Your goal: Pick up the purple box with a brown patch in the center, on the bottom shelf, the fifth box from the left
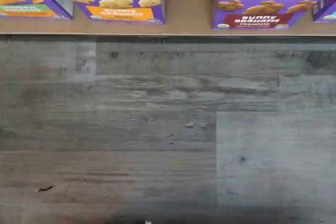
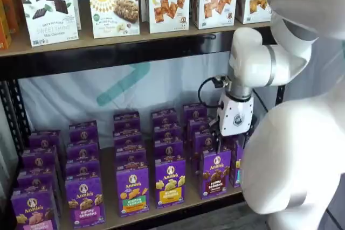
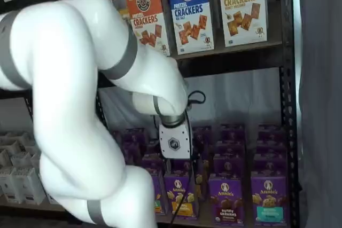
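Purple Annie's carton with dark brown bunny crackers (image 2: 214, 174) stands at the front of the tan wooden bottom shelf (image 2: 178, 204), lower centre-right in a shelf view. The white-bodied gripper (image 2: 232, 145) hangs just above and right of it; its jaws are spread wide open.

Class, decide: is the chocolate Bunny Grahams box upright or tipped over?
Upright. The purple box stands on end on the bottom shelf, front panel facing outward.

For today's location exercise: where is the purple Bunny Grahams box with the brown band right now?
The purple box stands at the front of the bottom shelf in both shelf views, just below the gripper, with the orange-labelled Annie's box beside it.
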You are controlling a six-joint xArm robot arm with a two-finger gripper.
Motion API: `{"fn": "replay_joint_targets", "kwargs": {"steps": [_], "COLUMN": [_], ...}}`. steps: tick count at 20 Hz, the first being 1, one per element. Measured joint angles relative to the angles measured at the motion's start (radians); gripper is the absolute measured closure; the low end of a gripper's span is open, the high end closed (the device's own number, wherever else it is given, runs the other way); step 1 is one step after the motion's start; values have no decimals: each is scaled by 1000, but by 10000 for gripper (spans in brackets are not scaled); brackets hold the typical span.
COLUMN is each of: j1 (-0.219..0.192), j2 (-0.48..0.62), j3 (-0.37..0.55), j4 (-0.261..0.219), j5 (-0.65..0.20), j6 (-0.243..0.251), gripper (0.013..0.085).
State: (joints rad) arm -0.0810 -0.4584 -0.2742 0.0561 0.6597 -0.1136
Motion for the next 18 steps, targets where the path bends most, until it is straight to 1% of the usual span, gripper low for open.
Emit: {"fn": "replay_joint_targets", "kwargs": {"steps": [4,6,9,10,11,12,13,15,18], "j1": [4,10,27,34,42,50,56,62,67], "j2": [111,157,246,284,320,357,393,454,528], "j3": [3,-4,-25,-37,-52,-66,-78,-105,-150], "j4": [-18,-25,-1,10,34,41,32,-17,-53], "j5": [-122,-157,-219,-238,-257,-284,-320,-369,-395], "j6": [14,24,17,14,-1,-2,12,62,101], "gripper": [130,130,130,130,130,130,130,130,130]}}
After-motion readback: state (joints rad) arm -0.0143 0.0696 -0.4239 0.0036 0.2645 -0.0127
